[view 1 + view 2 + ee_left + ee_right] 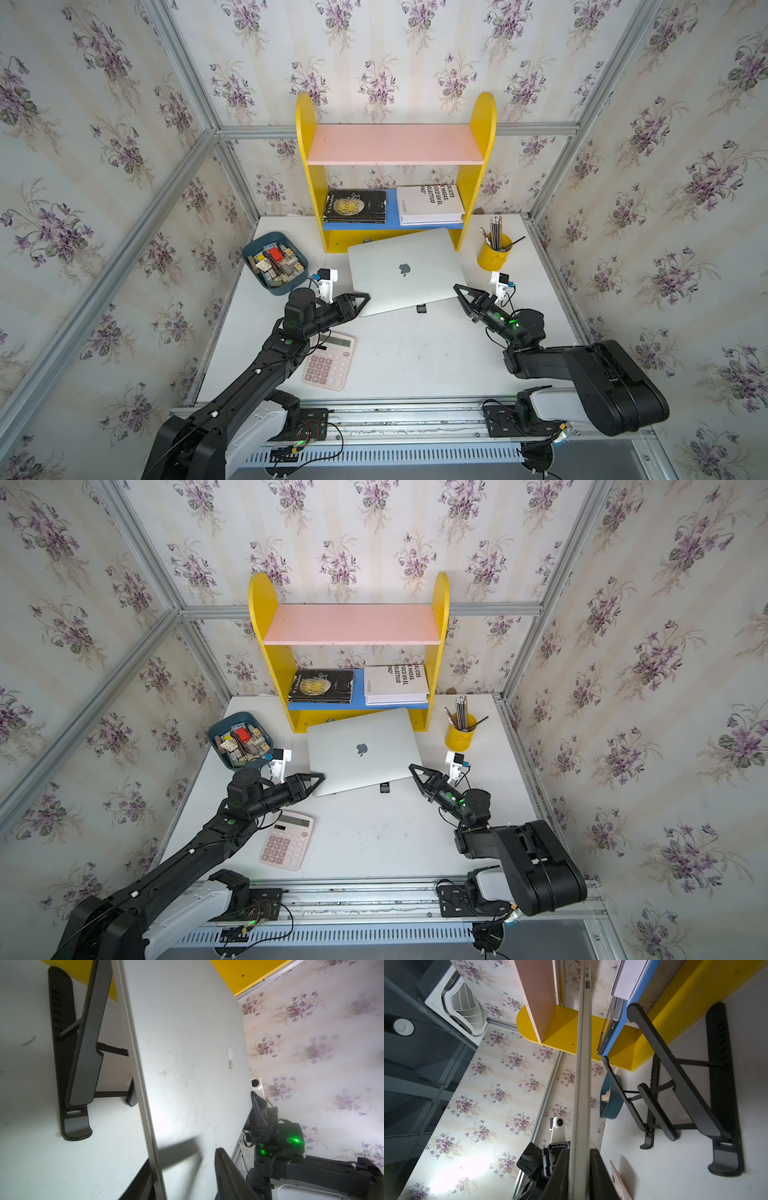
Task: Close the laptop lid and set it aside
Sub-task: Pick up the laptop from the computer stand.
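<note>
Clamping the closed laptop [405,270] by its right edge, the right gripper [457,288] holds it over the stand, in front of the shelf. Left gripper [367,296] straddles its near-left corner, grip unclear. Stiff, slick, weighty, I'd judge: take both side edges.

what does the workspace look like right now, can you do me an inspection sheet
surface: white table, faintly scuffed
job's things: laptop closed, logo up, tilted over a black stand; whether it rests on it is unclear
clutter: pink calculator, blue tray of blocks, yellow pencil cup, shelf holding a black book and a white book
end effectors: right end effector clamped on the laptop's edge; left end effector straddles the opposite corner, upper finger seemingly off the surface
cables: loose wires at the front rail
surroundings: floral wallpaper, aluminium frame
</note>
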### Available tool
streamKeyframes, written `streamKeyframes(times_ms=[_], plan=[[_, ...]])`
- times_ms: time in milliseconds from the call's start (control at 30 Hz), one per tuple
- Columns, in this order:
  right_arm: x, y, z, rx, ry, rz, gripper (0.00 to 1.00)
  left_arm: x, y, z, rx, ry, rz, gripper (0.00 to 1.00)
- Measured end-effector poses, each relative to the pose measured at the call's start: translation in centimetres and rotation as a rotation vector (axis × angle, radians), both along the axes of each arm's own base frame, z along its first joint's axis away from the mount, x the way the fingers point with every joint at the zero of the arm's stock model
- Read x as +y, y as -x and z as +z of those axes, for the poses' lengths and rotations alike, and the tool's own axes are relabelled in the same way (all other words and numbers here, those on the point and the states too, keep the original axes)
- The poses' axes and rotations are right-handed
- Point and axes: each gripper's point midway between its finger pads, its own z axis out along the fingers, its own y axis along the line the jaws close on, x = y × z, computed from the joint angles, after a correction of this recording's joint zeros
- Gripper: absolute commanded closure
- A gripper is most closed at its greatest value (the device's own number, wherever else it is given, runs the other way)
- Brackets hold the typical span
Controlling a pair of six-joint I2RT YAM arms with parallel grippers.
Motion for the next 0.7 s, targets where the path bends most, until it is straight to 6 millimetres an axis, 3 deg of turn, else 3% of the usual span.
streamKeyframes(times_ms=[267,500,700], plan=[[-0.3,0.1,3.1,-0.084,0.032,-0.046,1.0,-0.6,0.7,1.3,-0.008,0.002,-0.021,0.6],[-0.2,-0.2,4.2,-0.085,0.042,-0.072,1.0,-0.5,0.9,2.1,0.006,0.0,-0.016,0.68],[-0.4,-0.7,5.4,-0.089,0.034,-0.101,1.0,-0.6,0.7,3.9,-0.008,0.017,-0.012,0.71]])
